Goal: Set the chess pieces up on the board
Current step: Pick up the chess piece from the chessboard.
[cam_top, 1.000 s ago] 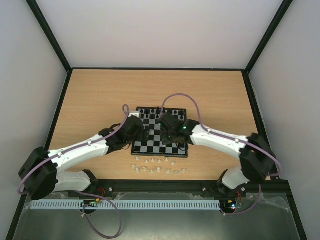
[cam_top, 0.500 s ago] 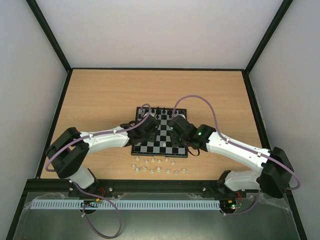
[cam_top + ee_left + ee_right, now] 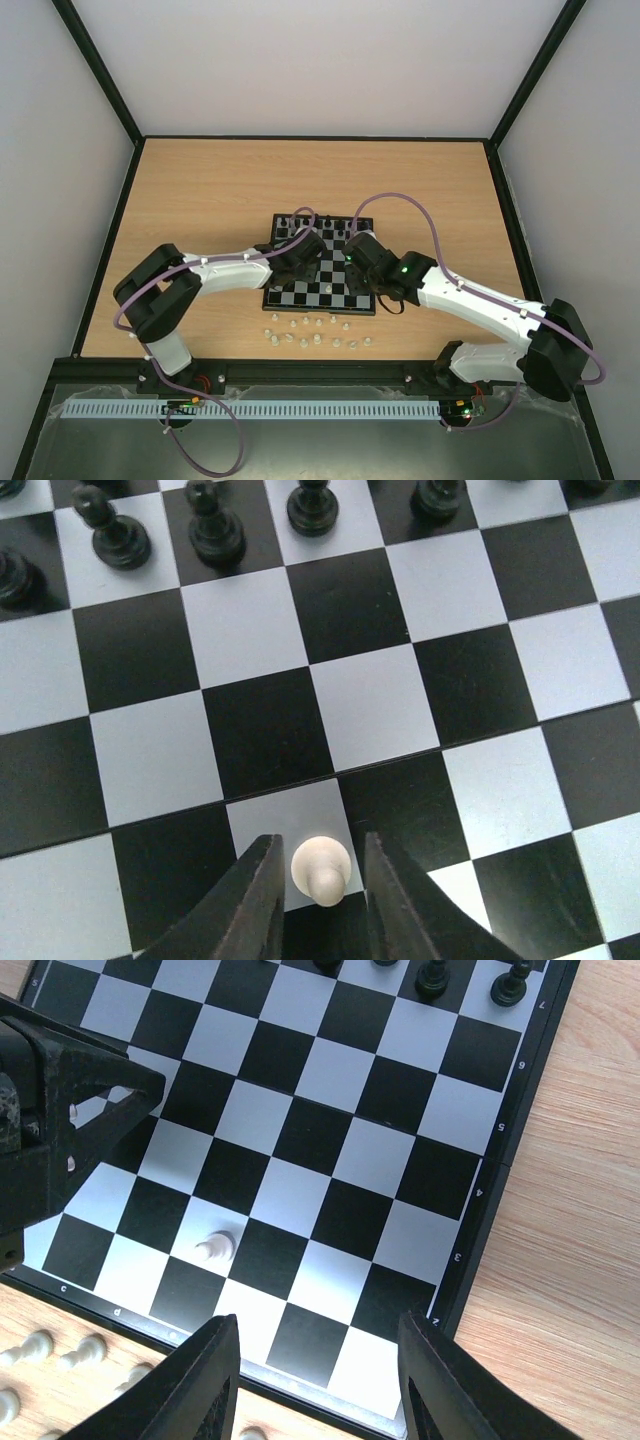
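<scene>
board (image 3: 340, 1150) centre: open | far rows: black chessmen (image 3: 215, 530) | near table (image 3: 200, 200): loose chess pieces (image 3: 318, 335)

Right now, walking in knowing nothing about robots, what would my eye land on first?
The left gripper and right gripper hang close together over a small chessboard, black pieces lined along its far edge. The left one straddles one white piece on a pale square, while loose white pieces lie on the wooden table just in front of the board.
</scene>
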You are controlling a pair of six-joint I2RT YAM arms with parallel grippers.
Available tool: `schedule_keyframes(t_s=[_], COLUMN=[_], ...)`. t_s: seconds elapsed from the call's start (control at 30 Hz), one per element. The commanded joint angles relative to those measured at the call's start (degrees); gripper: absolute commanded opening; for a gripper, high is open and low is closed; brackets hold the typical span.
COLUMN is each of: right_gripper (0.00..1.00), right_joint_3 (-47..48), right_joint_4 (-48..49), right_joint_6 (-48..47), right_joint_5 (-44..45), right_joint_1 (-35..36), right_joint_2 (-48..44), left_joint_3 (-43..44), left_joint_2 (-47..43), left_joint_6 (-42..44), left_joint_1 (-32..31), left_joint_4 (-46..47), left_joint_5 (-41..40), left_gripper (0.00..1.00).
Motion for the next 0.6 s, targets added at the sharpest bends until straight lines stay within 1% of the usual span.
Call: schedule_keyframes(t_s=[0.0, 0.17, 0.27, 0.3, 0.57], right_gripper=[0.44, 0.44, 0.44, 0.44, 0.44], right_joint_3=[-1.1, -1.2, -1.3, -1.3, -1.1], right_joint_4=[-2.2, -2.1, -2.1, -2.1, -2.2], right_joint_6=[-0.2, -0.3, -0.3, -0.3, -0.2], right_joint_5=[0.6, 0.5, 0.5, 0.5, 0.5], right_joint_1=[-0.4, -0.5, -0.6, -0.6, -0.6], right_joint_2=[-1.2, -1.2, -1.3, -1.3, -1.2], left_joint_3=[1.7, 1.9, 1.7, 1.5, -1.9], left_joint_2=[1.5, 2.0, 1.8, 1.6, -3.6], left_joint_6=[0.5, 0.5, 0.4, 0.3, -1.6], left_joint_1=[0.2, 0.4, 0.4, 0.4, -2.7], left_joint_4=[0.2, 0.2, 0.0, -0.1, -1.6], left_joint_5=[-1.0, -1.1, -0.8, -0.7, 0.7], left_gripper=[0.24, 0.15, 0.04, 0.02, 0.02])
